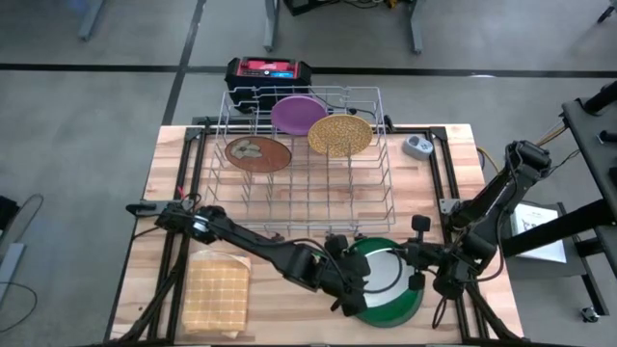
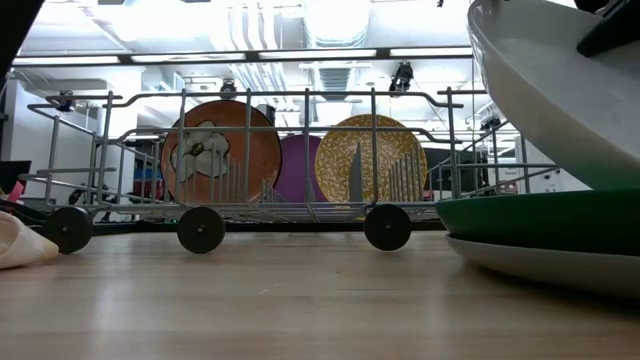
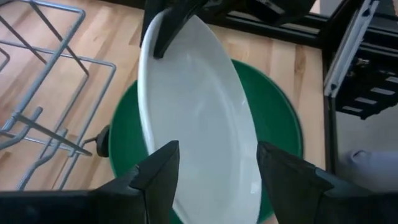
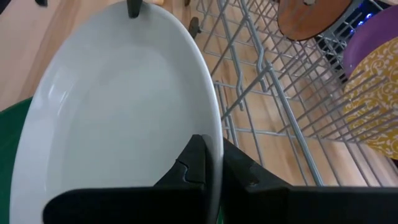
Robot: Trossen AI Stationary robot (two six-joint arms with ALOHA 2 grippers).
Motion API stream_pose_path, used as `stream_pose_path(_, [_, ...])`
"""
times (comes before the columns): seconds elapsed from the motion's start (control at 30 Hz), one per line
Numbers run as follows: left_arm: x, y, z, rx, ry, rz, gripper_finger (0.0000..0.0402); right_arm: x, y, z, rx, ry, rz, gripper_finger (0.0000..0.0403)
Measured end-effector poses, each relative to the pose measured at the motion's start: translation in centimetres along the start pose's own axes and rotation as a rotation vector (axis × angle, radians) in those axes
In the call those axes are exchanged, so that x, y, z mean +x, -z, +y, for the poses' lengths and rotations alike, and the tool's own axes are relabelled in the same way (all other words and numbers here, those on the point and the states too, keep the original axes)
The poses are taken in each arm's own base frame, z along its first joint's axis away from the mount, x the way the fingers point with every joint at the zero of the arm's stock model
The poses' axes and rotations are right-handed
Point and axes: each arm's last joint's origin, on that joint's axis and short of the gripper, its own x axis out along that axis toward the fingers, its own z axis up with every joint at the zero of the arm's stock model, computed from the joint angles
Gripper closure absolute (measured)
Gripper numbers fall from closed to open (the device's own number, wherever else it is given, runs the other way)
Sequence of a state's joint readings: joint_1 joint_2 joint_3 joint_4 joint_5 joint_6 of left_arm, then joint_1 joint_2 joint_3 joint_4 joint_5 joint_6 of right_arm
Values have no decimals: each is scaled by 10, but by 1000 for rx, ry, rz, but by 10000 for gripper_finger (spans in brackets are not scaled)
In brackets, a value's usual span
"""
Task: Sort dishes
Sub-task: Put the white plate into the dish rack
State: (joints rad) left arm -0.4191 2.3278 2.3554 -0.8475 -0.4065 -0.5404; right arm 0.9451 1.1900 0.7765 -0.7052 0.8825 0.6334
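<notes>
Bright, even overhead light fills the scene; long ceiling strip lamps (image 2: 290,53) glow in the low view. Soft sheen marks the round white plate (image 4: 118,118), which looms blurred at the low view's edge. Shadows on the pale wooden table (image 1: 453,183) stay faint.

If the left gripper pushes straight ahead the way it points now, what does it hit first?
Most likely the white plate: it stands tilted between the open fingers of the left gripper, held at its far edge by the right gripper. The green plate lies under it.
</notes>
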Motion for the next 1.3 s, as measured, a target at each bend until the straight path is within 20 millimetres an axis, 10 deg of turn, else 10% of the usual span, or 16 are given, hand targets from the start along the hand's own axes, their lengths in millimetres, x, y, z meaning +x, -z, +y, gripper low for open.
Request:
stream_pose_path(0.3, [-19,-1,7,-9,-91,19,196,0,0,0,2,0,-4,402])
stream_pose_path(0.93, [32,15,12,-16,-130,50,201,-3,-13,9,-108,27,-156,402])
stream_pose_path(1.3, [33,14,13,-42,-150,29,337,-3,-14,9,-74,42,-172,403])
